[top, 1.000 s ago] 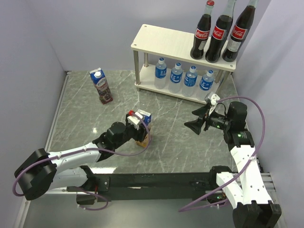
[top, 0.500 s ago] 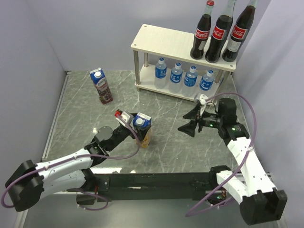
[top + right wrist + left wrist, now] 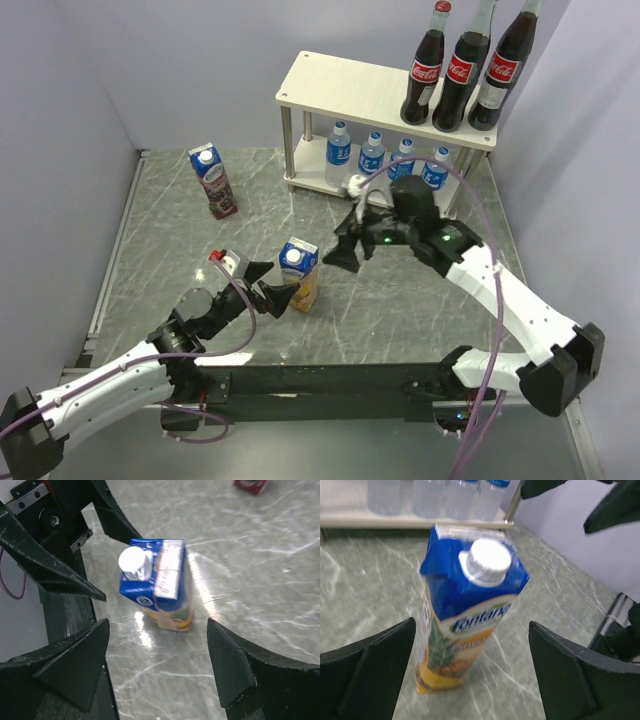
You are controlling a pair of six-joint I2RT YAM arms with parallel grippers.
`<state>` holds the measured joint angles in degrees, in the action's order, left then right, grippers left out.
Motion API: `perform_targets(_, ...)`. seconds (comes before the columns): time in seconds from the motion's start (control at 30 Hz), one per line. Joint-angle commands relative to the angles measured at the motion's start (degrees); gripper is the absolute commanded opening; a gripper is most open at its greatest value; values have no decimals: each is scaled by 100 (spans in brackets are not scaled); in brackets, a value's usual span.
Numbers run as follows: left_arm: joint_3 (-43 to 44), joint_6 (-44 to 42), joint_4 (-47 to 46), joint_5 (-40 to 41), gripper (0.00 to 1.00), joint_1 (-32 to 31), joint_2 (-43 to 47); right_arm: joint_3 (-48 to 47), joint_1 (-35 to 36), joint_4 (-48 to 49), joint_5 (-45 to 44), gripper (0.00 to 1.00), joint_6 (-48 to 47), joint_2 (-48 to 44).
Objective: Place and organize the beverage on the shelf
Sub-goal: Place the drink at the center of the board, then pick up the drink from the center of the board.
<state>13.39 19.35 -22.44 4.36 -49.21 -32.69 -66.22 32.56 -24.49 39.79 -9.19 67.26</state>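
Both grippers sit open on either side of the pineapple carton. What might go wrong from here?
The pineapple carton stands free, tall and narrow; the right gripper, open beside it, could tip it before closing.
The left gripper sits close on the other side, so fingers might collide.
The Coke bottles crowd the right end of the shelf; a carton set near them could knock one.

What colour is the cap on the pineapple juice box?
White. The cap shows best in the left wrist view.
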Motion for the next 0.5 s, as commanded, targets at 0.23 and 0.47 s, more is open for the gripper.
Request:
perform_targets(0.23, -397, 895, 495, 153, 99, -45, 17, -559, 1349, 85, -2370, 87, 208, 779)
perform_targets(0.47, -530, 483, -14, 241, 99, -106, -132, -708, 1578, -64, -2239, 87, 102, 1183)
